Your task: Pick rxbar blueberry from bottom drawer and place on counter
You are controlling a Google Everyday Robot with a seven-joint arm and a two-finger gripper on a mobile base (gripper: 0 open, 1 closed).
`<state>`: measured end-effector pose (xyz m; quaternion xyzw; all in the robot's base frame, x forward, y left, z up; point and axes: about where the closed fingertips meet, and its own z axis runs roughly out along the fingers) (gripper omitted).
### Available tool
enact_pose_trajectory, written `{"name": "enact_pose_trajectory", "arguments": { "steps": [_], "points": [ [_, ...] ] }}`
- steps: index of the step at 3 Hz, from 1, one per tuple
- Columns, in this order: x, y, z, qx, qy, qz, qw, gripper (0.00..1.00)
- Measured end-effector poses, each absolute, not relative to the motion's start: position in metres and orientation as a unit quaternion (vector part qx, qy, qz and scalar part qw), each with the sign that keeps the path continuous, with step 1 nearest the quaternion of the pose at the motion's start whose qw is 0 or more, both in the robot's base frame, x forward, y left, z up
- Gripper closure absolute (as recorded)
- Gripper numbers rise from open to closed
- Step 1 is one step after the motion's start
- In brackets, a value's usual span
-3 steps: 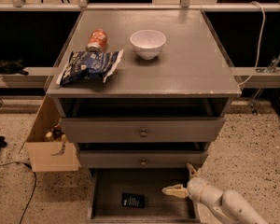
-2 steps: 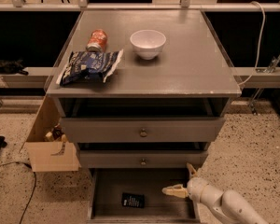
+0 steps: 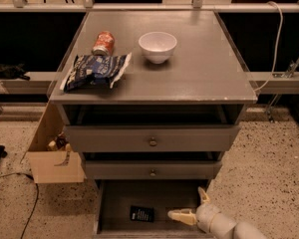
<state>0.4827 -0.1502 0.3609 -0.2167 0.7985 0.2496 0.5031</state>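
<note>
Cardboard comes first at the far left: an open box [image 3: 55, 158] stands on the speckled floor against the side of the grey cabinet, with small items inside that are too dim to make out.

On the counter [image 3: 199, 78], the left part holds a crinkled blue-and-white snack bag [image 3: 94, 71] lying flat near the front edge. Just behind it a red can [image 3: 103, 43] lies on its side. A white bowl [image 3: 157, 46] stands upright near the middle, and the right half of the top is bare grey.

Below the counter, the two upper drawers each have a round knob [image 3: 153, 142] and sit slightly pulled out. The bottom drawer [image 3: 114, 203] is pulled out wide.

The blueberry bar [image 3: 142, 213] lies flat on the floor of the bottom drawer, a little left of centre and near the front (a small dark wrapper with pale lettering).

Just right of the bar, the gripper [image 3: 192, 206] hangs low inside the drawer, its pale arm coming in from the lower right corner. Its two cream fingers [image 3: 182, 216] are spread well apart, one pointing left toward the bar and the other pointing up. They hold nothing, and a gap of bare drawer floor separates the nearer fingertip from the wrapper.
</note>
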Motion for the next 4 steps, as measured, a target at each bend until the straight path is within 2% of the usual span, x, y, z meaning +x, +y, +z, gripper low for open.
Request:
{"name": "enact_pose_trajectory", "arguments": {
  "steps": [1, 4],
  "points": [
    [0.457, -0.122, 0.357, -0.227, 0.798, 0.268, 0.490, 0.00],
    [0.498, -0.116, 0.352, -0.266, 0.787, 0.290, 0.475, 0.00]
  ]
}}
